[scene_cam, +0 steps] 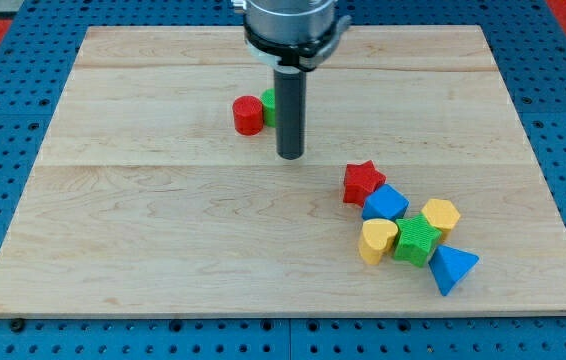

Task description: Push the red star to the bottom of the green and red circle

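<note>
The red star (363,182) lies right of the board's middle, touching a blue block (386,203) at its lower right. The red circle (248,115) stands in the upper middle, with the green circle (269,106) just right of it, partly hidden behind my rod. My tip (290,156) rests on the board just below and right of the two circles, and up and to the left of the red star, apart from it.
A cluster sits below and right of the star: a yellow heart (376,241), a green star (417,240), a yellow hexagon (442,215) and a blue triangle (452,268). The wooden board (113,250) lies on a blue pegboard.
</note>
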